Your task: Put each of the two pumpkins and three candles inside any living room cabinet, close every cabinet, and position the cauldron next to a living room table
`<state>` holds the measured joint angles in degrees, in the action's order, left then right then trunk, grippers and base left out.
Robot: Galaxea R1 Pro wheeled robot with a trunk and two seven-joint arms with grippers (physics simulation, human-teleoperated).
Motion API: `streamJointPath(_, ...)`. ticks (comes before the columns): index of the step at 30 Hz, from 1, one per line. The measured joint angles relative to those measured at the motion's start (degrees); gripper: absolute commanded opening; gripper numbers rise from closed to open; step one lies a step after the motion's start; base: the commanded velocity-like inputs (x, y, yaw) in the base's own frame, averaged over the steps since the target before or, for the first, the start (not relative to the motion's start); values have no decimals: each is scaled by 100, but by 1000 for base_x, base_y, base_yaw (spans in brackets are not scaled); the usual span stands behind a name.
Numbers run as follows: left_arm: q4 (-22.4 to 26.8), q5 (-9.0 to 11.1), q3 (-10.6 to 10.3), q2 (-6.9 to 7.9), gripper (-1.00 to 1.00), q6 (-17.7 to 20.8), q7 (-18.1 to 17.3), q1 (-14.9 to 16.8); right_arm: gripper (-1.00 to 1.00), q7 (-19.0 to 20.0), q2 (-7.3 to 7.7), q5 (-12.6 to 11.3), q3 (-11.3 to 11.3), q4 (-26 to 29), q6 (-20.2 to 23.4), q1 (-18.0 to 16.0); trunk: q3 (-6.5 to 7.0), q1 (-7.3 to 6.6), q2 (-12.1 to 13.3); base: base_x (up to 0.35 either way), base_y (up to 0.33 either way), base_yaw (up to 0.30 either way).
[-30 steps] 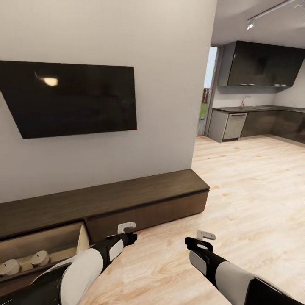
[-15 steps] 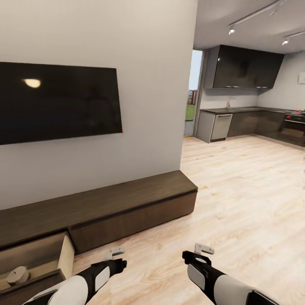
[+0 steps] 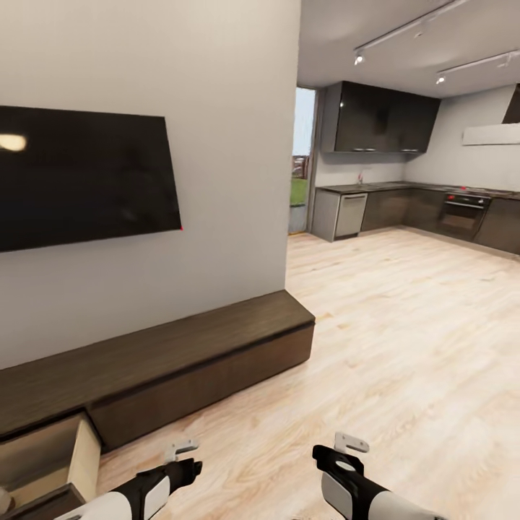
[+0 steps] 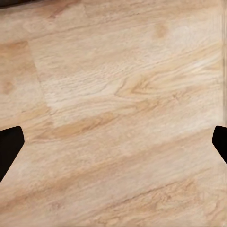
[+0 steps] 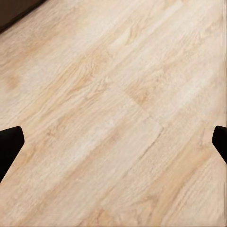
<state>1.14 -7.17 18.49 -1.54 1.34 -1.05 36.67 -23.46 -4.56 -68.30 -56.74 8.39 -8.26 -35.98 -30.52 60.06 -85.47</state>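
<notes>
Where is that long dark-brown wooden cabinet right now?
In the head view, the long dark-brown wooden cabinet runs along the wall's foot at left, beneath the black wall screen, one drawer open.

Two glossy arms in white and black

Each forearm has smooth white shells between black segments; the left gripper [image 3: 179, 449] and right gripper [image 3: 350, 442] carry pale grey bracket-like fingers, and in the wrist views dark fingertips [image 4: 9, 147] appear as black wedges at 3 and 9 o'clock.

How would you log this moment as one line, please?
phase: in transit | cabinet: drawer open | left end effector: open, empty | right end effector: open, empty
</notes>
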Motion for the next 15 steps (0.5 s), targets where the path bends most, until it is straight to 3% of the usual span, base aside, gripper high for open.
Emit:
streamJointPath(6,-3,3,-1,-18,100,181,27,-8,100,1,-1,0,1,2,-4,7,0,0,0,0,0,-238)
streamJointPath(10,-3,3,0,-24,100,347,31,-9,100,2,22,0,8,1,-2,7,0,0,0,3,0,-62)
streamJointPath(15,-3,9,0,-30,100,384,34,-11,100,4,43,21,16,-43,-12,6,-7,-3,0,228,-42,-9)
